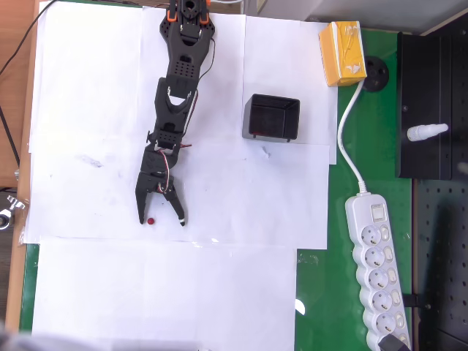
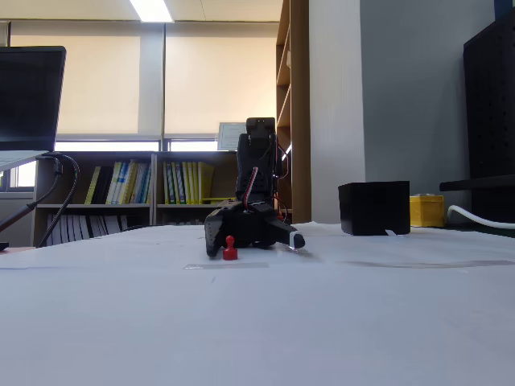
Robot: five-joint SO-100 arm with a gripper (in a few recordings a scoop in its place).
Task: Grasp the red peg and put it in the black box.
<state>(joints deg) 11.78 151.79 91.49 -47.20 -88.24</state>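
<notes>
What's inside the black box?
In the overhead view the black box looks empty: just its dark floor and walls. Its inside is shadowy, so something tiny could hide there. The red peg is not in it; it stands on the paper between the open fingers.

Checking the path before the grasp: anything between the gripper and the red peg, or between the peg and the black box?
Nothing visible. The red peg stands between the open gripper's fingers, and only bare white paper lies between it and the black box.
</notes>
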